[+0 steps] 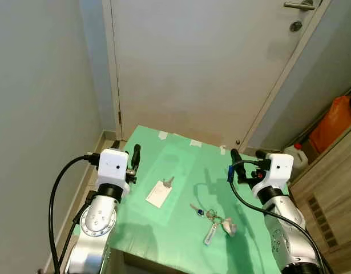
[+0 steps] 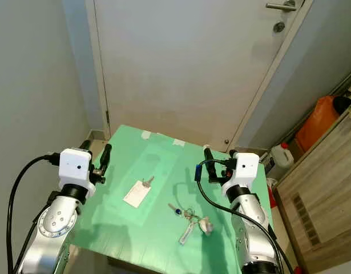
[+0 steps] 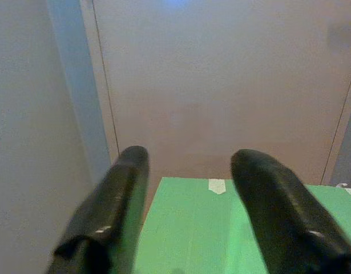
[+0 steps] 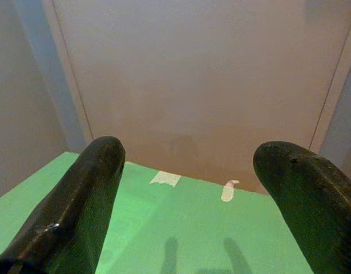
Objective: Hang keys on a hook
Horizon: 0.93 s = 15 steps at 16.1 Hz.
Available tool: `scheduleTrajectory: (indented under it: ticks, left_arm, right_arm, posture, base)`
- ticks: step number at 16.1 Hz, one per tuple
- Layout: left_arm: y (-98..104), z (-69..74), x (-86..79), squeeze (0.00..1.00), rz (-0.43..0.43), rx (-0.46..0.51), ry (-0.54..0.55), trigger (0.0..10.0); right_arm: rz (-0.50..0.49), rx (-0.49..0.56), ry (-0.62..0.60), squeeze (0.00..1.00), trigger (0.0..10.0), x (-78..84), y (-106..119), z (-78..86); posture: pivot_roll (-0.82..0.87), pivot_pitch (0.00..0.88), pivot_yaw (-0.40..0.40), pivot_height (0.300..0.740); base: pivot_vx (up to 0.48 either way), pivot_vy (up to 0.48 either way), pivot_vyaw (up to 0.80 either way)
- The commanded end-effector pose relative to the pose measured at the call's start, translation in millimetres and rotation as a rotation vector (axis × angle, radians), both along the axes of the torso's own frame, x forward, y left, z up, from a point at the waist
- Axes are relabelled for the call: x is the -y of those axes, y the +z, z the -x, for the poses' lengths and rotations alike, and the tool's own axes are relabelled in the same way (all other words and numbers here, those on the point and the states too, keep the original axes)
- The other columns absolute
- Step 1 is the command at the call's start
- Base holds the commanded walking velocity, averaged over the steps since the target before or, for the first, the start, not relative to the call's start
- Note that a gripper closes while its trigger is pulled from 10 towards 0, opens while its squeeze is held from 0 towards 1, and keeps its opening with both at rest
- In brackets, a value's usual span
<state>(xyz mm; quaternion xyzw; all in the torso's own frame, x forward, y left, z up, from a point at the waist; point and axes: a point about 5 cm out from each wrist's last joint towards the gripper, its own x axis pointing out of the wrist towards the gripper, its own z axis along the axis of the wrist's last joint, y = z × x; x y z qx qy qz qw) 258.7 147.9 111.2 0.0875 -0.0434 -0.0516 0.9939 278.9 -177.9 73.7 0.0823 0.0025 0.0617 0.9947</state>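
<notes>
A bunch of keys (image 1: 212, 219) with a blue-headed key, a ring and a pale fob lies on the green table (image 1: 181, 157), toward its near right. A hook on a white backing plate rests nearer the middle. My left gripper (image 1: 136, 152) hovers over the table's left edge, open and holding nothing, with its fingers (image 3: 115, 200) spread. My right gripper (image 1: 234, 155) hangs above the right side, beyond the key bunch. It is open and holds nothing, its fingers (image 4: 84, 194) wide apart.
A closed pale door (image 1: 204, 68) stands just behind the table, its handle (image 1: 299, 5) at the upper right. A wall (image 1: 44, 103) bounds the left side. On the right are a wooden cabinet (image 1: 329, 182), a white jug (image 1: 295, 155) and an orange bag (image 1: 333, 123).
</notes>
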Motion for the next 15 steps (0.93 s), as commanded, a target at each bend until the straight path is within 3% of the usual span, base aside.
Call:
scheduleTrajectory:
  ticks: [1,3,7,8,15]
  left_arm:
    - [-2,-1.1,2.2,1.0,0.015,-0.015,-0.005,10.0]
    - [4,-4.4,-4.6,1.0,0.046,0.03,0.038,10.0]
    - [-3,-4.0,-5.3,1.0,0.014,-0.006,0.016,10.0]
    - [-6,-4.8,-5.2,0.0,0.009,-0.035,0.008,10.0]
    - [-5,-13.8,-4.2,0.0,-0.03,-0.055,-0.033,10.0]
  right_arm:
    - [0.001,0.015,-0.045,0.0,10.0,8.1,1,2.5]
    - [-0.025,0.037,-0.077,0.0,10.0,9.8,3,4.2]
    - [-0.02,0.038,-0.074,0.0,10.0,7.4,2,2.5]
    - [0.007,0.041,-0.052,0.0,10.0,3.4,3,1.8]
    - [0.092,0.043,0.046,0.0,10.0,-13.9,3,0.4]
  posture:
    - [0.03,0.0,-0.102,0.74]
    - [0.02,0.0,-0.097,0.74]
    - [0.03,0.0,-0.097,0.74]
    - [0.03,0.0,-0.097,0.74]
    - [0.04,0.0,-0.09,0.74]
  base:
    - [0.0,0.0,0.0]
    - [0.0,0.0,0.0]
    - [0.0,0.0,0.0]
    - [0.0,0.0,0.0]
    - [0.058,-0.035,0.0]
